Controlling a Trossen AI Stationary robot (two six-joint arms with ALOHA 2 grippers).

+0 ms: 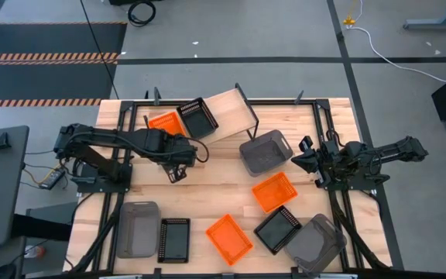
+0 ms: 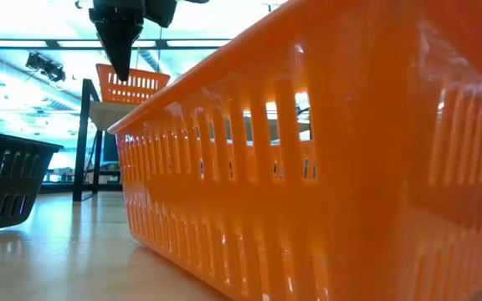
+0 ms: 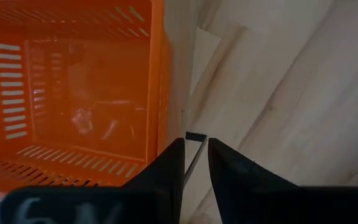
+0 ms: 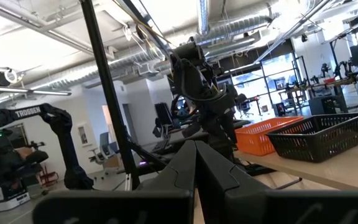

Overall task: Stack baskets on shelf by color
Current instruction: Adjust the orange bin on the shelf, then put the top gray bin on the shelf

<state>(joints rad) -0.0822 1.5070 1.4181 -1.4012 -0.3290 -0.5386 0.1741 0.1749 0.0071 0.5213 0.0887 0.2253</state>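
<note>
Where the high view is consulted, the shelf [image 1: 227,115] is recorded at the tabletop's [image 1: 207,186] far edge carrying one orange basket [image 1: 166,123] and one black basket [image 1: 198,116], the remaining seven baskets being scattered over the tabletop. By the left wrist view alone, the left gripper [image 3: 196,163] is shown empty with fingers slightly apart, just beside that orange basket's wall. The right gripper [image 4: 196,168], fingers together and empty, is held at the tabletop's right side near a grey basket [image 1: 265,152].
</note>
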